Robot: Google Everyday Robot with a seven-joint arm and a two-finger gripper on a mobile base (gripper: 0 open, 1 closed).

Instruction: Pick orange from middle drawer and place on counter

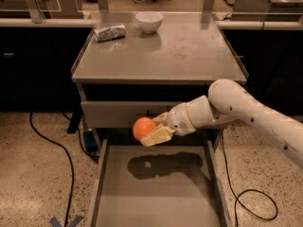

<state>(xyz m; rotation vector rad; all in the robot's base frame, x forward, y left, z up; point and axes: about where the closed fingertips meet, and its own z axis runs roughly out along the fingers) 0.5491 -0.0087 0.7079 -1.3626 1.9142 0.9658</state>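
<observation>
On a speckled floor (33, 174) between dark cabinets, we see a grey drawer cabinet whose smudged tabletop (180, 56) carries a white bowl (149, 21) and a silvery packet (110, 32) at its far edge. The middle drawer (142, 197) stands pulled out, with only a shadow on its floor. Above its back end, the gripper (154, 131) clasps the orange (143, 127), which is round with no long axis.
</observation>
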